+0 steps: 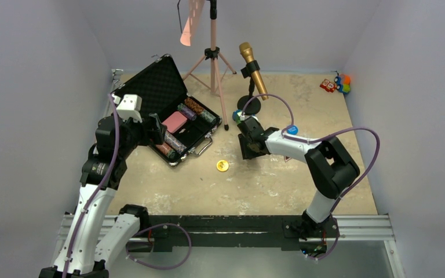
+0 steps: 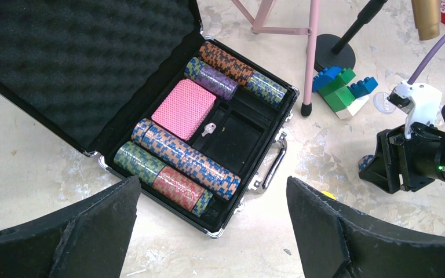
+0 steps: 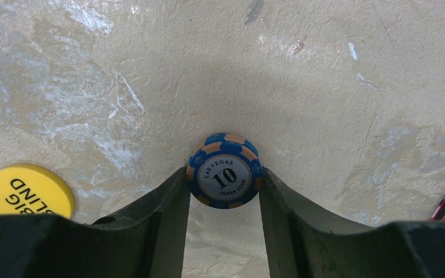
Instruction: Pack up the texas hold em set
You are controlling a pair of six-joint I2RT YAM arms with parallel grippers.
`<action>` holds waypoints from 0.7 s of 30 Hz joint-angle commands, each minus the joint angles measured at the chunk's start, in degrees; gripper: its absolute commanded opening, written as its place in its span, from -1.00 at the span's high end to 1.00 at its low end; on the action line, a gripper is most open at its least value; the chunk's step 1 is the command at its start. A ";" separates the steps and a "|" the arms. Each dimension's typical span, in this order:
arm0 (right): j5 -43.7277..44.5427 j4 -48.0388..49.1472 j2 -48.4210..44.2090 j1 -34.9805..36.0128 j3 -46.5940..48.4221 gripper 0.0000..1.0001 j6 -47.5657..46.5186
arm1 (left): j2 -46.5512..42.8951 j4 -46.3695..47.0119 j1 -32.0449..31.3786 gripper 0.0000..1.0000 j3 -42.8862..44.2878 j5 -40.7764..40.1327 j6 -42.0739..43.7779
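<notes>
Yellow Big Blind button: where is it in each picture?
Top view: the yellow Big Blind button lies mid-table, between the briefcase and the right gripper.
Left wrist view: only a yellow sliver shows at lower right, behind the left gripper.
Right wrist view: bottom left, left of the fingers.
Shared landmark: the right gripper, pinching the blue 10 chip.

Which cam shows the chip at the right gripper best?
Right wrist: the blue-and-orange chip lies face-up between the right gripper fingers, its 10 readable. Left wrist shows at most a blue sliver beside that gripper; top external hides it.
</notes>
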 commanded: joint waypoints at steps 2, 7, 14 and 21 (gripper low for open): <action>-2.31 2.29 1.54 -0.73 -1.42 0.37 0.86 | -0.23 2.41 -0.28 -0.98 -0.78 0.72 -0.65; -2.41 2.14 0.52 -0.73 -0.52 0.81 -0.58 | 0.72 3.08 -0.32 -0.98 -1.02 1.73 -1.02; -2.29 2.37 -0.84 -0.71 0.40 1.00 -3.07 | 3.35 3.26 -0.32 -0.95 -1.14 3.32 -2.88; -2.55 1.89 -5.87 -0.62 -0.03 1.00 -6.73 | 5.90 3.52 -0.89 -0.92 -1.19 4.84 -5.31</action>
